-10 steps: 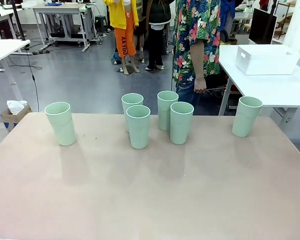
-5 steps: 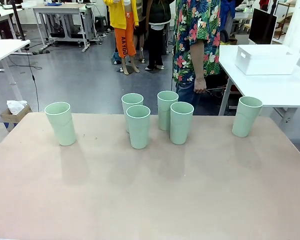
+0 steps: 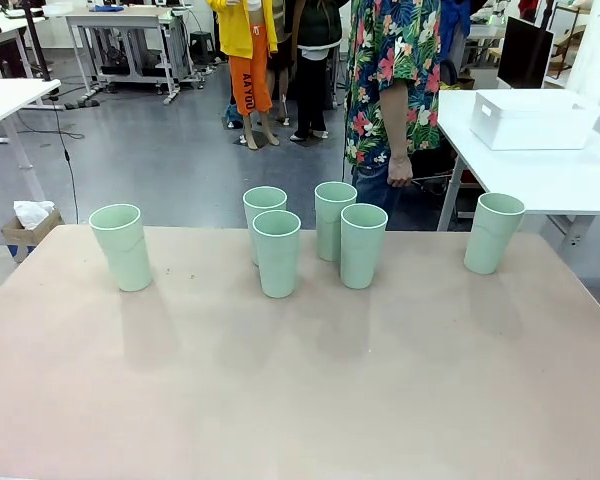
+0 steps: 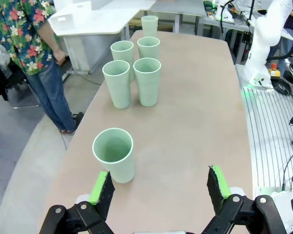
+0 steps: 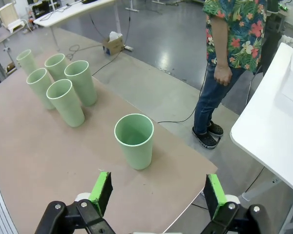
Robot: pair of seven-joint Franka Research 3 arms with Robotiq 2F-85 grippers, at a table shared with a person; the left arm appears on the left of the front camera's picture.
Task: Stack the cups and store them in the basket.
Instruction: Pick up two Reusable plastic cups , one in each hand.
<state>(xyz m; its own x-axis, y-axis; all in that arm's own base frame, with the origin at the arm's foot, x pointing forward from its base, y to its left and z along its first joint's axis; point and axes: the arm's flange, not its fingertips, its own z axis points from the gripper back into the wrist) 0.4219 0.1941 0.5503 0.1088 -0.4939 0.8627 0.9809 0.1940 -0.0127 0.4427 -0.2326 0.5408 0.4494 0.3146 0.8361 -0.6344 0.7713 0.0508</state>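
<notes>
While both grippers hang open with nothing in them, six cups stand upright, mouths up, on the tan table (image 3: pixel 300 400). In the front view the left cup (image 3: pixel 121 247) stands alone at centre left of the frame and the right cup (image 3: pixel 493 233) alone at centre right. The four middle cups (image 3: pixel 277 253) cluster in the upper centre, two in front and two just behind. They are close together, but whether any touch cannot be told. None is stacked in another.

The basket (image 3: pixel 533 120) sits on a white table (image 3: pixel 540 180) in the upper right of the frame, well apart from the cups. A person (image 3: pixel 392 80) in a floral shirt stands beyond the far edge, upper centre, with one hand (image 3: pixel 400 170) down by the hip.

In the left wrist view the left gripper (image 4: pixel 160 187) rises from the bottom edge with its jaws spread wide and its green pads (image 4: pixel 101 187) facing each other across an empty gap. The left cup appears just above the lower-left pad. The middle cups are in the upper centre, and the right cup is at the top.

In the right wrist view the right gripper (image 5: pixel 158 192) is likewise spread wide and empty at the bottom edge. The right cup stands in the centre of the frame, above the gap, near the table's edge. The other cups are grouped in the upper left.
</notes>
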